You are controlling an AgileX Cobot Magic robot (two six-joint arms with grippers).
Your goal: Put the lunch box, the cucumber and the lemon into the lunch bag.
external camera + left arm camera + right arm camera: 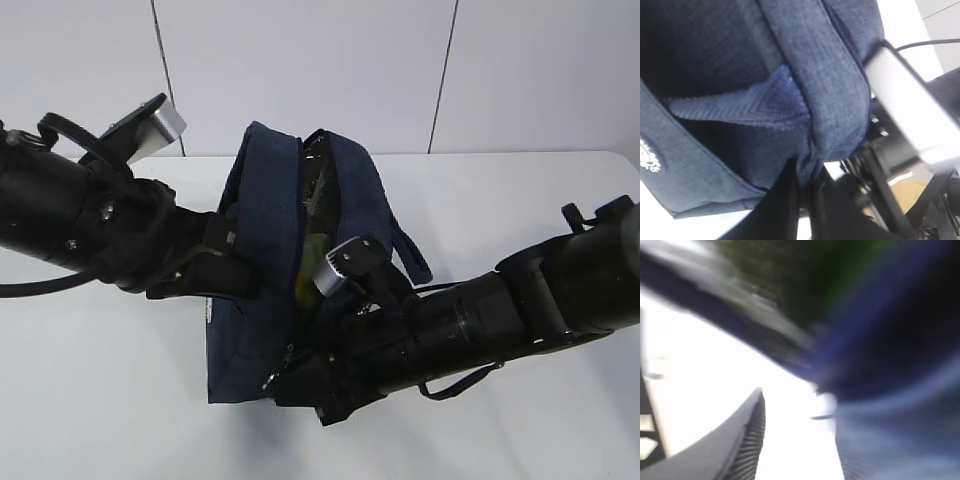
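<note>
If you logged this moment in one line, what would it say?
lunch bag: unzipped, on table | left gripper: shut on bag fabric | right gripper: at bag, state unclear

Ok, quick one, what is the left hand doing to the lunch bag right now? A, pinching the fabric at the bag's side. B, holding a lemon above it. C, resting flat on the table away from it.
A: the left wrist view shows the left hand closed on a fold of the lunch bag fabric.
</note>
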